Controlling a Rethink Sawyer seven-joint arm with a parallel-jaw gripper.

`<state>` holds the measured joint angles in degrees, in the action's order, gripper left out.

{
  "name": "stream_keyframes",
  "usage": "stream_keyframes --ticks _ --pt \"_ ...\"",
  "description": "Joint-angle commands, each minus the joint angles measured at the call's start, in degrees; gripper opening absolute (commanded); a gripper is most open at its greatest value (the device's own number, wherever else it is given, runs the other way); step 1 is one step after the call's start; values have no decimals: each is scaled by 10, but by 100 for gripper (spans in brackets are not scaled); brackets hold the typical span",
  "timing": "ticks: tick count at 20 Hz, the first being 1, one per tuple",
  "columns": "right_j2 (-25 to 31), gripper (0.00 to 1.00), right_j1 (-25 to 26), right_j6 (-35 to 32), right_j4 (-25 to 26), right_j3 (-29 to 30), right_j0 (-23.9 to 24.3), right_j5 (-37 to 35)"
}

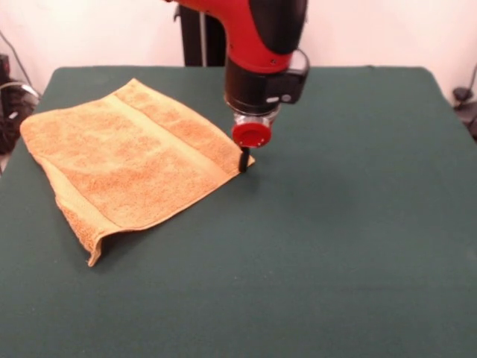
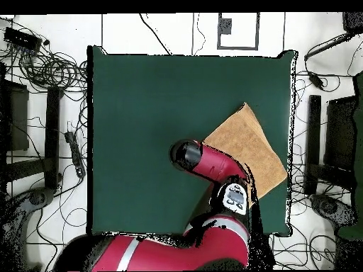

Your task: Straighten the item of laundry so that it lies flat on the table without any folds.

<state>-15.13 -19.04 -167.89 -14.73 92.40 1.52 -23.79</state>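
Gripper (image 1: 243, 162): down at the towel's right corner, tip touching or just beside it; whether the fingers pinch cloth, cannot tell
Towel (image 1: 127, 160): spread nearly flat at the table's left side; likely reached by the corner to pull it straight
Table (image 1: 358, 224): bare green felt to the right, room to straighten

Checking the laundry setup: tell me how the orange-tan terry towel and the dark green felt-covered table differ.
The orange-tan terry towel is small; the dark green felt-covered table is far bigger. The towel looks looped and banded; the table looks plain and smooth. The towel lies skewed, mostly spread open, with one corner lifted; the table cover lies flat. Both are rectangular cloth surfaces. The claw touches down at the towel's corner.
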Motion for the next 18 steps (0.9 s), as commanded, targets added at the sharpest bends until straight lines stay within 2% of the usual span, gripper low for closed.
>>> stream_keyframes --ticks 1,18 --pt "31 100 7 -107 -48 26 -27 -16" --pt "13 100 -17 -91 -47 25 -27 -60"
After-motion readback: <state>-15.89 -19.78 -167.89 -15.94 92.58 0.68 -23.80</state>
